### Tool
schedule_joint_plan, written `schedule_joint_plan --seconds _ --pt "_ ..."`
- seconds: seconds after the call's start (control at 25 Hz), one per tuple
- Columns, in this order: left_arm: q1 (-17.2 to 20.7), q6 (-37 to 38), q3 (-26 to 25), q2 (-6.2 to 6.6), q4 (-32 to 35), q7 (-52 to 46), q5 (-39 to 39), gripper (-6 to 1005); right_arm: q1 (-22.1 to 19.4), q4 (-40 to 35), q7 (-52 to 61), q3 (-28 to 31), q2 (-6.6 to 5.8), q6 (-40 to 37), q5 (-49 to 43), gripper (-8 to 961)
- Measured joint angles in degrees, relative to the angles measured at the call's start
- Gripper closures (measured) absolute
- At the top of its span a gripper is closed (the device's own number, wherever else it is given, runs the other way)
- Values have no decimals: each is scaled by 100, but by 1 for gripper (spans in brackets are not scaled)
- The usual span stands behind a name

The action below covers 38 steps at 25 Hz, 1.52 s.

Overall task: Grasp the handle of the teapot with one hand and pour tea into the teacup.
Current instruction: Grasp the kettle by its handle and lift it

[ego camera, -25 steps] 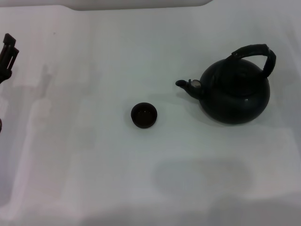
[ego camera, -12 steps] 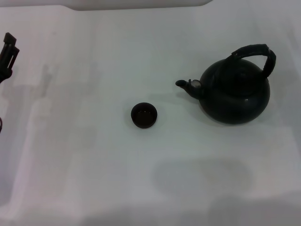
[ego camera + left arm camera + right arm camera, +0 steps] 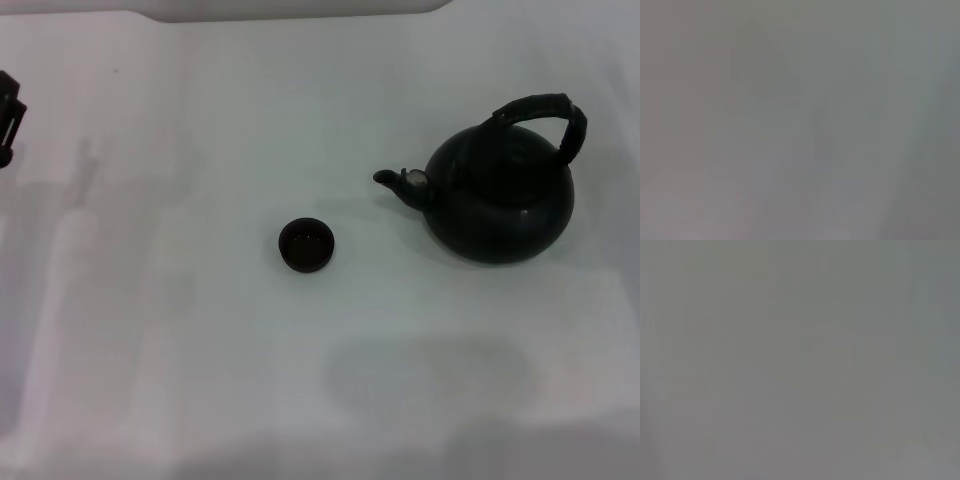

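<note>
From my head view, only my left pincer [image 3: 8, 115] shows, a dark sliver at the far left edge of the surface [image 3: 200, 380]; whether its fingers are spread or closed I cannot tell, and it holds nothing I can see. My right pincer is out of sight. The teacup [image 3: 306, 244] sits well to the right of my left pincer, and the teapot [image 3: 500, 195] farther right again, spout aimed back toward the cup. The handle [image 3: 540, 108] arches over the lid, running roughly left to right. I judge my right arm the nearer one.

My left wrist view shows only blank grey.

My right wrist view shows the same.
</note>
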Motion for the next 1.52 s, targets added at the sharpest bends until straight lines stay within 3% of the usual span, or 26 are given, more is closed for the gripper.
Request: schedule_joint_plan --seconds 0.32,0.52,0.76,1.0,1.24,1.52 --pt "15 -31 0 -6 72 0 -48 151 -464 -737 855 -421 -32 14 -129 217" --pt "12 -25 0 -8 77 0 -121 151 -1020 -1513 1799 -560 -50 16 -448 218" --pt "-54 0 0 5 77 0 -282 151 -1566 -2756 3105 -586 -45 -14 -1699 219" --pt "-57 11 0 9 92 0 -551 152 -1907 -4578 5136 -602 -1 -2 -3668 220" --pt "-55 19 0 9 92 0 -624 152 -2010 -5380 5798 -892 3 424 -4258 221" --pt "-67 22 0 9 92 0 -625 152 -2011 -6245 7434 -1356 9 424 -5698 222"
